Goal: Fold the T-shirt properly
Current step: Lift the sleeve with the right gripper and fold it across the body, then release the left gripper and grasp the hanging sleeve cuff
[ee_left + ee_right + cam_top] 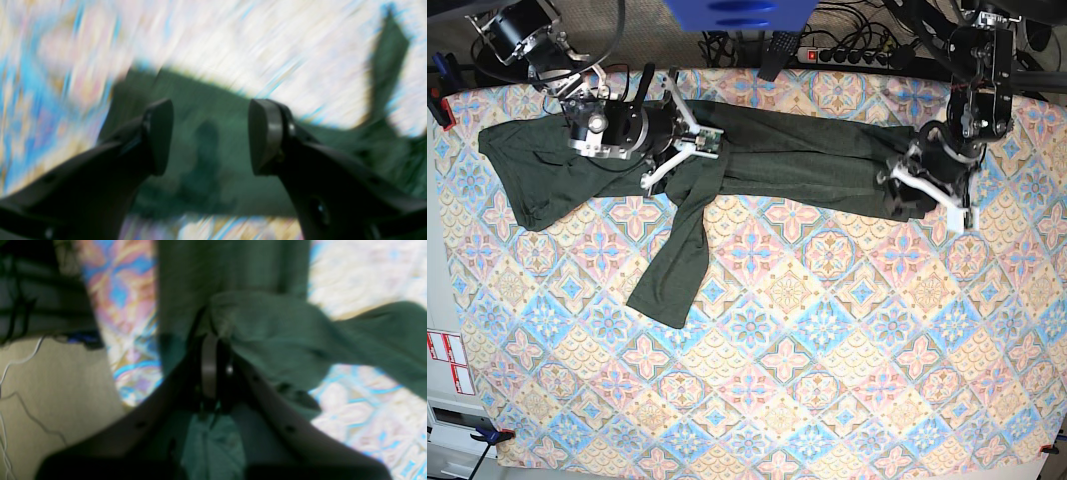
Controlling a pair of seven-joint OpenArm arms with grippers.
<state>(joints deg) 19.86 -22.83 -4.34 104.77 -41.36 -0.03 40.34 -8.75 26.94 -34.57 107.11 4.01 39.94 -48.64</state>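
Observation:
The dark green T-shirt [807, 155] lies stretched along the far part of the table, and one long sleeve [677, 260] trails toward the front. My right gripper [707, 150] is at the shirt's left-middle, shut on a bunched fold of the fabric. The right wrist view shows its jaws pressed together [208, 340] with cloth [283, 340] gathered around them. My left gripper [905, 195] hovers over the shirt's right end. In the blurred left wrist view its jaws [211, 136] stand apart with nothing between them and green cloth [217, 100] below.
A patterned pastel cloth [827, 350] covers the table. A power strip [857, 57] and cables run along the back edge, and a blue object [737, 12] hangs over the top. The table's left edge, floor and loose wires [20, 396] appear in the right wrist view.

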